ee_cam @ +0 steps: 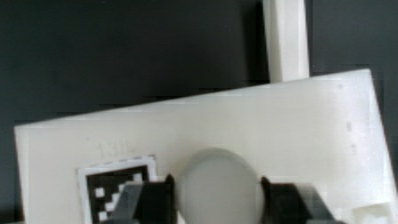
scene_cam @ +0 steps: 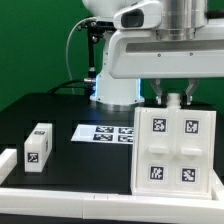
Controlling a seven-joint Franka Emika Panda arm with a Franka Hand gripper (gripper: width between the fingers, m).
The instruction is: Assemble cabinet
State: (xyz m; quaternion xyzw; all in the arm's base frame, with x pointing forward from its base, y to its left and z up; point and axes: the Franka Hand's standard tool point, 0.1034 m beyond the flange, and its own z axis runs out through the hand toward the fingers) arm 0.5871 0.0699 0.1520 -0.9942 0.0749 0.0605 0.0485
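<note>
The cabinet [scene_cam: 172, 148] is a large white box-like body with four black-and-white tags on its front, standing upright on the black table at the exterior view's right. My gripper [scene_cam: 172, 98] comes down from above onto its top edge, one finger on each side. In the wrist view the cabinet [ee_cam: 214, 120] fills the lower part of the frame as a white slab with a tag [ee_cam: 111, 188]. The gripper [ee_cam: 217, 196] has its dark fingers [ee_cam: 157, 200] pressed against a rounded white part of the cabinet between them.
A small white block [scene_cam: 38, 146] with tags stands at the exterior view's left, with another white piece [scene_cam: 6, 162] beside it. The marker board [scene_cam: 105, 132] lies flat mid-table. A low white border rail [scene_cam: 70, 192] runs along the front; a rail also shows in the wrist view [ee_cam: 285, 38].
</note>
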